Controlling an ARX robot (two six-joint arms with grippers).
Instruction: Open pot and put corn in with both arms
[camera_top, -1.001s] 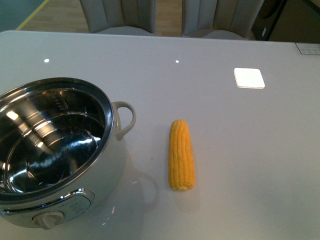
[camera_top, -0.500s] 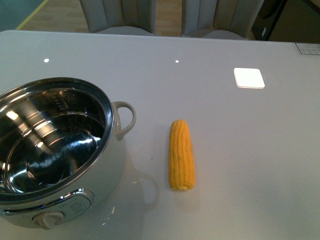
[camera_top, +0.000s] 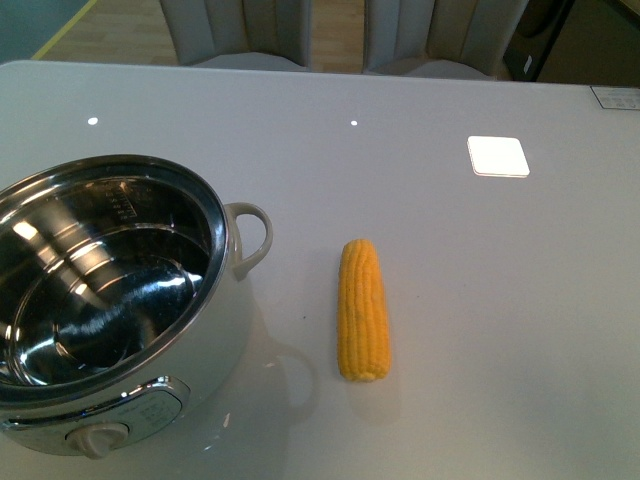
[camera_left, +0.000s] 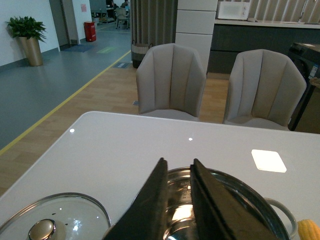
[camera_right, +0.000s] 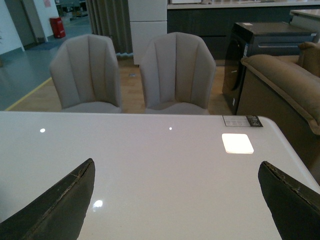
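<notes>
The big white counter (camera_top: 480, 300) holds everything. Close to its near left corner sits the large round white pot with the shiny steel inside (camera_top: 215, 350). It is open, and there is nothing in it. The round glass lid with a silver knob (camera_left: 65, 215) lies flat on the counter beside the pot, close to the left edge. So I think the opening part is done.

The yellow corn cob (camera_top: 363, 310) lies on the counter near the middle of the near edge, just beside the pot's white loop handle (camera_top: 252, 235) but not touching it. Its thin end points at the far edge. Nobody is holding it, so putting it in is what is left.

The left gripper (camera_left: 177, 162) hangs over the pot with its black fingers almost pressed together and nothing between them. The right gripper (camera_right: 176, 162) has its fingers spread wide and is empty too.
</notes>
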